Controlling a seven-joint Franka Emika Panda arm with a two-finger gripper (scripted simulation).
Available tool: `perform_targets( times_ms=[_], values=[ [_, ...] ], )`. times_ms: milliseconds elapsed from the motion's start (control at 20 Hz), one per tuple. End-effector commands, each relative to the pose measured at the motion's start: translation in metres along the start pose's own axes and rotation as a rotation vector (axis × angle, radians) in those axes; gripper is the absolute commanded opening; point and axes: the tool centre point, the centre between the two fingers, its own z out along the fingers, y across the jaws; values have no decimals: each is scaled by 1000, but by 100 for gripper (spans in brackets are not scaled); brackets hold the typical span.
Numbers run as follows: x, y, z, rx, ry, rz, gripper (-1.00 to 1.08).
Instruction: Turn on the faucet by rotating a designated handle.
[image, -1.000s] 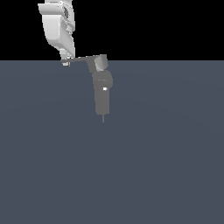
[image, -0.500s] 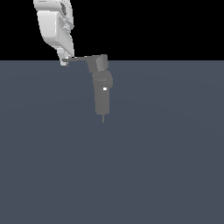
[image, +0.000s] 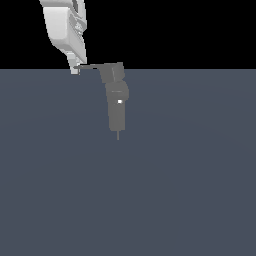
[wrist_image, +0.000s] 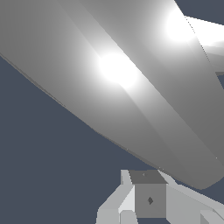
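A wide flat dark blue-grey floor (image: 150, 200) fills the lower part of the exterior view, under a black background. Next in size is the white robot arm (image: 62, 25), which comes down from the upper edge at the exterior view's left side. Its gripper (image: 75, 69) ends at the horizon line, right at the outer tip of the handle (image: 90, 66).

The faucet (image: 117, 105) is a grey upright rounded column near the middle of the upper half of that view, a bit tilted, with a blocky head on top, a tiny white square mark on its front and a thin pin at its lower tip. The handle is a thin flat dark lever that goes sideways from the blocky head toward the exterior view's left, nearly horizontal.

In the wrist view a big shiny grey surface (wrist_image: 131, 87) with bright highlights covers most of the picture, very close to the camera; I cannot tell which part it is. Pale fingers (wrist_image: 118, 205) show at the edge. Whether the gripper is closed on the handle or only touching it, I cannot tell.
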Motion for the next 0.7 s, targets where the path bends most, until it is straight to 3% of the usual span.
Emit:
perform_targets(
  times_ms=[0,650],
  values=[
    [11,7,-2,-1,1,9,-100],
    [41,42,-3,1,0,7,-100]
  ],
)
